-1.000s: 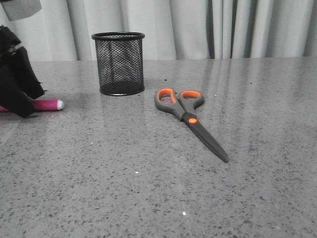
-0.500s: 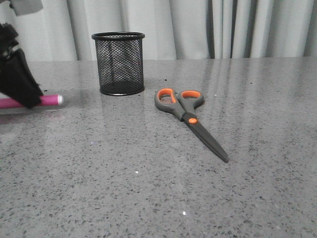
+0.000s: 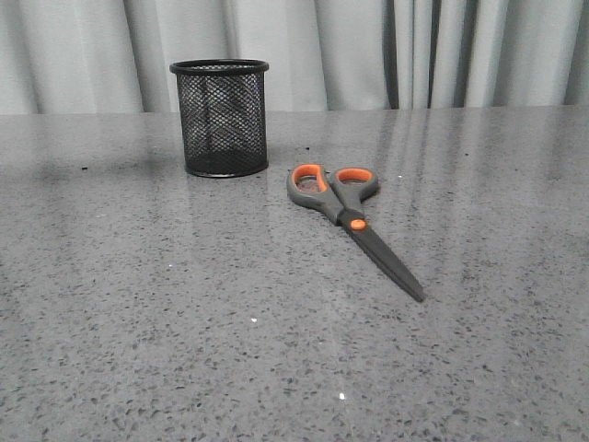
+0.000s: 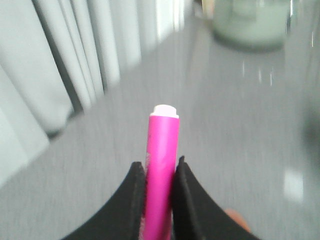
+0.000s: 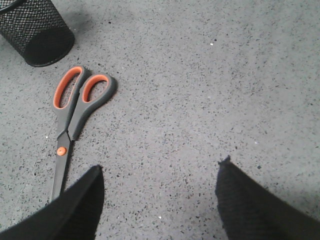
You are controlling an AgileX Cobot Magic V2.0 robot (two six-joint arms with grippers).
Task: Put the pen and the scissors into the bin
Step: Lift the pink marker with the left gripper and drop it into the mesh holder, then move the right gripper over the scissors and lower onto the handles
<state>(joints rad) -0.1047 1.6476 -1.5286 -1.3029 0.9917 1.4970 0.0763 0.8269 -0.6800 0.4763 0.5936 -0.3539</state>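
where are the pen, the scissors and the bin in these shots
pen (image 4: 161, 165), left wrist view, on the pink barrel between the fingers
scissors (image 3: 358, 225), front view, on the orange pivot screw
bin (image 3: 221, 120), front view, on the mesh wall

On the tabletop (image 3: 138, 313) the bin (image 3: 220, 118) stands upright toward the back left. The scissors (image 3: 348, 218) lie flat just to its right and nearer the front, apart from it, handle loops toward the bin, blades pointing forward-right.
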